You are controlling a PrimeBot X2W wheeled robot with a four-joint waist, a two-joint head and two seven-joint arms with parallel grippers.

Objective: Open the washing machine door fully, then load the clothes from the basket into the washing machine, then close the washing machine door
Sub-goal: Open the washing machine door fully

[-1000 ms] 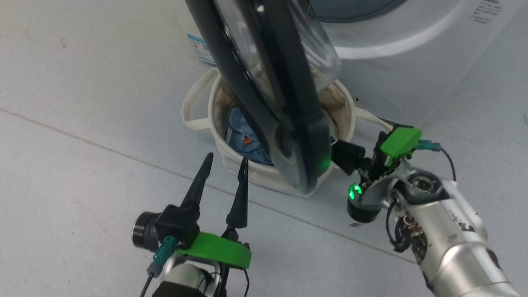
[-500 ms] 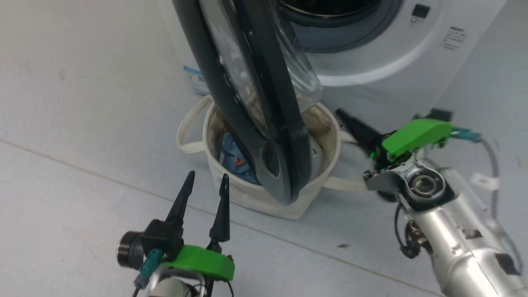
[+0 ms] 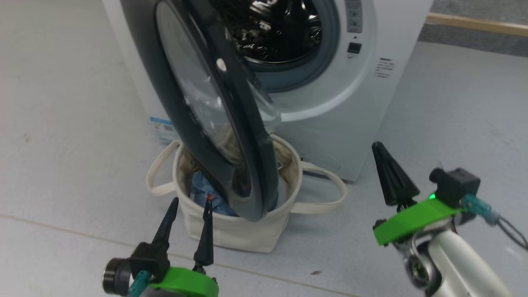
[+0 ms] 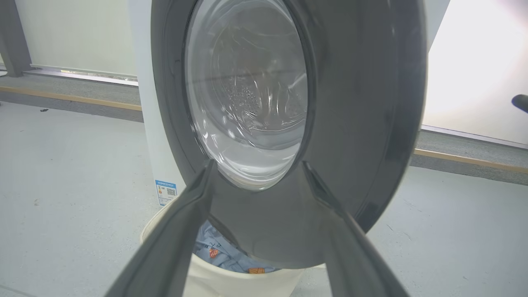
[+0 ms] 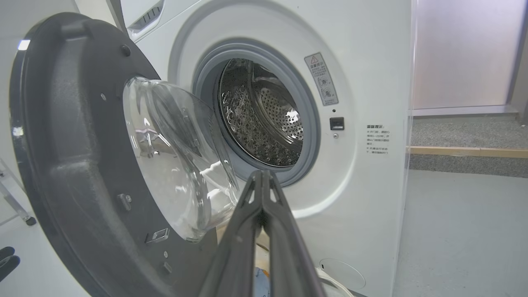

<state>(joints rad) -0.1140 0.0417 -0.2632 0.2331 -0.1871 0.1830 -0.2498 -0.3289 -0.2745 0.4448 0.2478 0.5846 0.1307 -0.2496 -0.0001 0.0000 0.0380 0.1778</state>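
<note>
We saw our left gripper [image 3: 192, 200] spread apart before the basket [image 3: 231, 235], our right gripper [image 3: 376, 145] pinched together beside the open washing machine door [image 3: 177, 123].

Cream basket [image 3: 231, 236], blue clothes [image 4: 225, 255] (orange-brown prints), white washing machine [image 3: 350, 123].

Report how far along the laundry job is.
Done: the door is swung open over the basket, exposing the drum, with no clothes seen inside; whether it is fully open is unclear. In hand: the left gripper hovers open by the basket, holding nothing; the right gripper is shut and empty, off to the side. Left: the blue clothes lie in the basket, so loading and closing the door remain.
</note>
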